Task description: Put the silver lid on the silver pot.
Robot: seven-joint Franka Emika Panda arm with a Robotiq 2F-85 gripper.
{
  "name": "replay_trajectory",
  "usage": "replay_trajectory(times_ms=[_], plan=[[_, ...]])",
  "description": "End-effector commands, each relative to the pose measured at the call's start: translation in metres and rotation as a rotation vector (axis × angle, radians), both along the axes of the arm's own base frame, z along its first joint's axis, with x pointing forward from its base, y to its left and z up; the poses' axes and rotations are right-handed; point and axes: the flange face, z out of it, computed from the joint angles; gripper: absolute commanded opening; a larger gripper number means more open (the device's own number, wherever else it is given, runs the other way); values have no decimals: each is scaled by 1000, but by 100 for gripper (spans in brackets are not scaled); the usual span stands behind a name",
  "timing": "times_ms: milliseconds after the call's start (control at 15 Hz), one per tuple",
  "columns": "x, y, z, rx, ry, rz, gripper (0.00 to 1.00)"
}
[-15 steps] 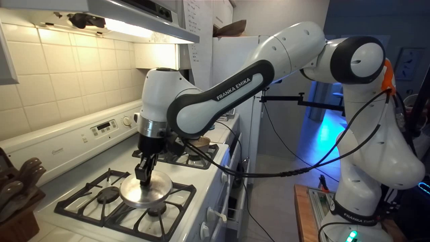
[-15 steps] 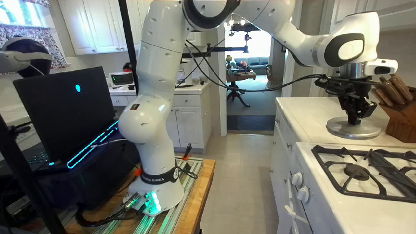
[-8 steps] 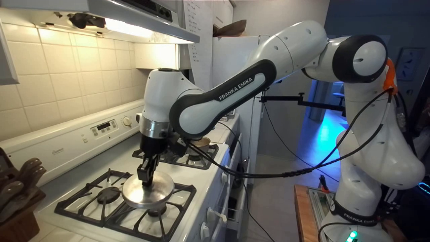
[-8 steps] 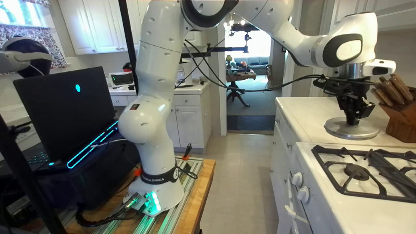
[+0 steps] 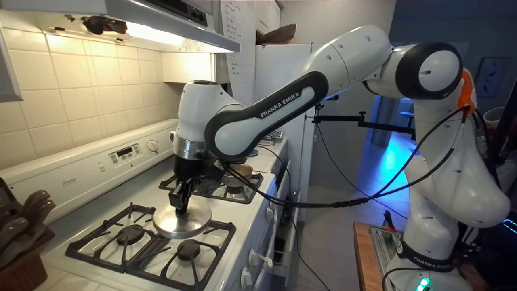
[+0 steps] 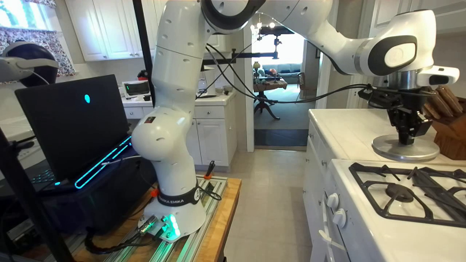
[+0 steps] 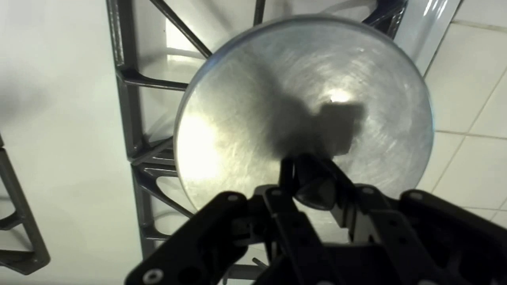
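The silver lid (image 5: 190, 222) is a flat shiny disc, raised above a burner grate and roughly level. It also shows in an exterior view (image 6: 389, 151) and fills the middle of the wrist view (image 7: 245, 103). My gripper (image 5: 181, 208) points down over the lid's middle, shut on its dark knob (image 7: 317, 194). The gripper also shows in an exterior view (image 6: 406, 140) and the wrist view (image 7: 311, 164). The silver pot (image 5: 247, 173) sits on the far burner grate, partly hidden by my arm and cables; its inside cannot be made out. It is apart from the lid.
The near burner grate (image 5: 133, 258) lies below the lid. A wooden knife block (image 6: 449, 140) stands on the counter (image 6: 349, 125). The range hood (image 5: 194, 30) hangs above the stove back (image 5: 87, 169). Cables (image 5: 315, 205) hang from my arm.
The lid, held in my gripper, has moved along the stove towards the far burners, away from the knife block. The hold on the knob looks unchanged.
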Motion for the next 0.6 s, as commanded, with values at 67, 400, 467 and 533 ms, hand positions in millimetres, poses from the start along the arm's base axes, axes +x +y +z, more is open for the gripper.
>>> replay_trajectory(times_ms=[67,400,467,533], plan=[[-1,-46,17,1,-25,-137,6],[0,-84,29,21,-41,-252,6],[-2,-90,31,24,-42,-275,6],[-4,-96,33,26,-43,-295,6]])
